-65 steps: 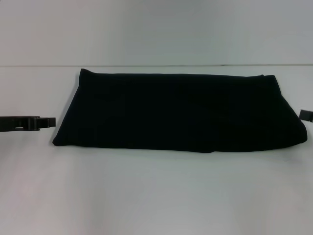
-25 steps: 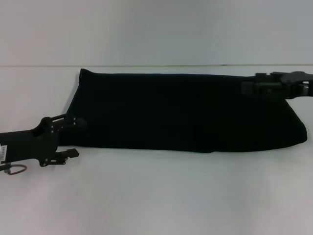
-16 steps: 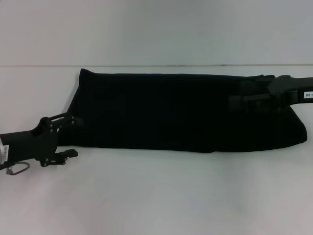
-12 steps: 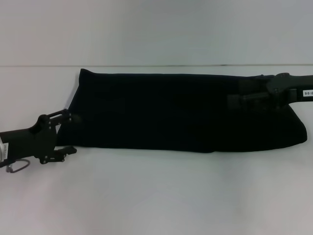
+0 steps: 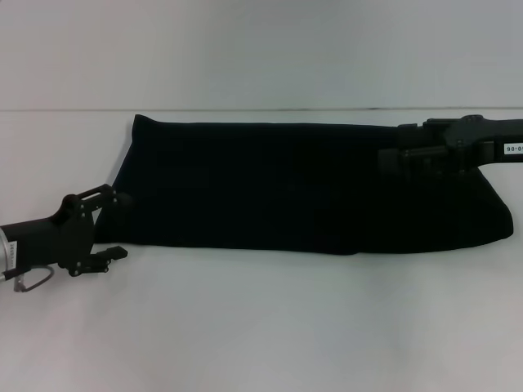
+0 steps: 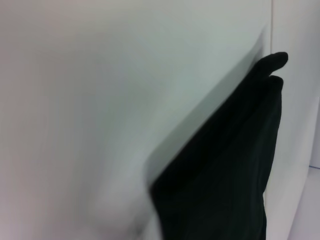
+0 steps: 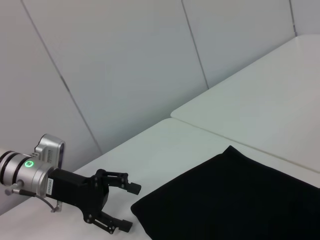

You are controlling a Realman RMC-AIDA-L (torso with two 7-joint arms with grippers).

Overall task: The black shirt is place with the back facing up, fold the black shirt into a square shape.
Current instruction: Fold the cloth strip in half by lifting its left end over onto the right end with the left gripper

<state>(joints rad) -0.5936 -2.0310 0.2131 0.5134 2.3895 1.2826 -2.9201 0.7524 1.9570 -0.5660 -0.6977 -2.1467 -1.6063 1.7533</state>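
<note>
On the white table (image 5: 261,327), at about eight o'clock from the cloth's middle, the left gripper (image 5: 117,226) sits with its two fingers spread apart, one above and one below the near-left corner, gripping nothing. The black shirt (image 5: 302,184) lies flat across the table's centre as a long folded band, running from nine to three o'clock. It looks light, soft and limp, likely to sag and slide over itself, so the short ends or their corners seem the best places to pinch. At two o'clock the right gripper (image 5: 392,155) rests over the far-right part of the cloth; it is open and not pinching fabric.
</note>
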